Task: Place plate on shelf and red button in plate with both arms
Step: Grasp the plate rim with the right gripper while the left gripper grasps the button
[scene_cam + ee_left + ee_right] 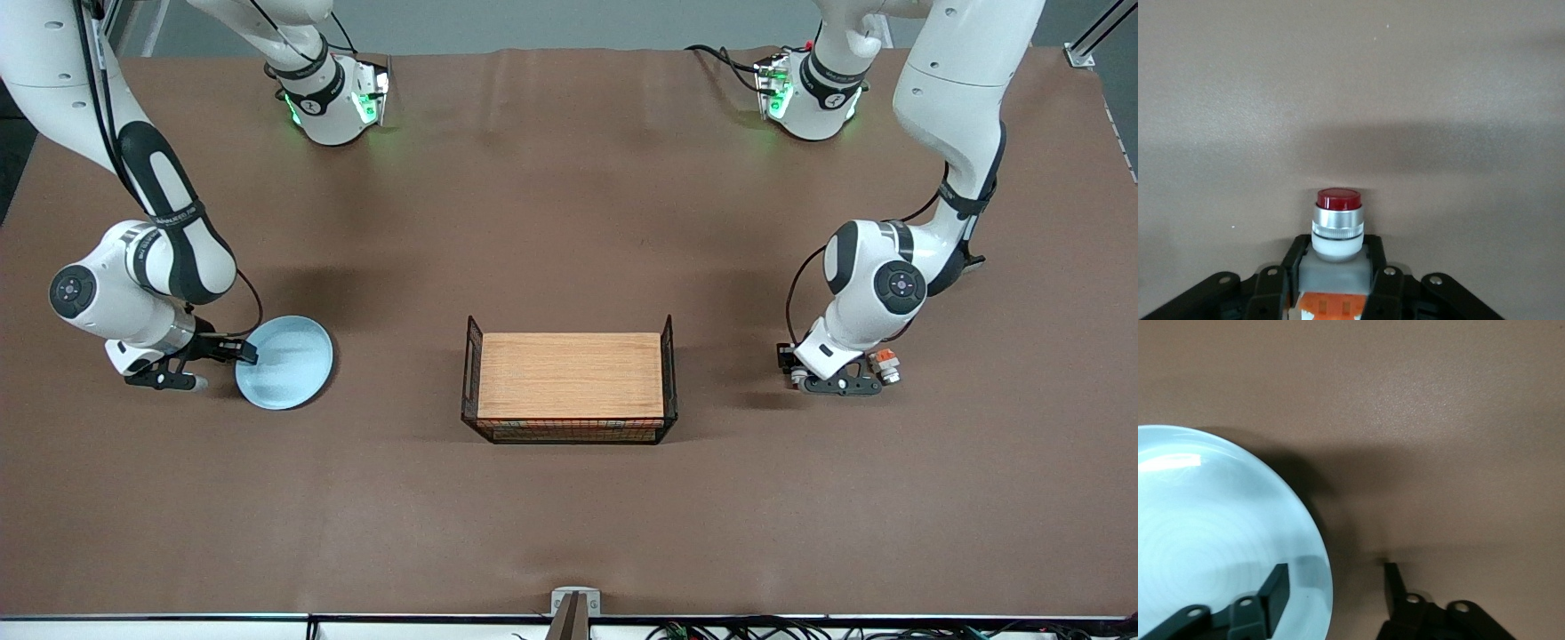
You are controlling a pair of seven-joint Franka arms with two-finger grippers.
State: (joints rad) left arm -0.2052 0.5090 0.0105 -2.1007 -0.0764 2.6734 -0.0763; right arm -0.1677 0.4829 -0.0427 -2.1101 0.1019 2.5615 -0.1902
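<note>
The pale blue plate [286, 362] lies on the table toward the right arm's end. My right gripper [222, 367] is down at the plate's edge and open. In the right wrist view the plate [1218, 533] has its rim between the jaws, one finger [1275, 593] over the plate and the other on the table outside it, with neither touching the rim. The red button [883, 364] lies toward the left arm's end, and my left gripper [862, 375] is shut on it. In the left wrist view my left gripper [1336, 270] clamps the grey body, and the button's dark red cap [1338, 199] points away from it.
A black wire basket [471, 356] with a wooden board [569, 373] in it stands mid-table between the two arms. The brown table mat [569, 222] covers the surface.
</note>
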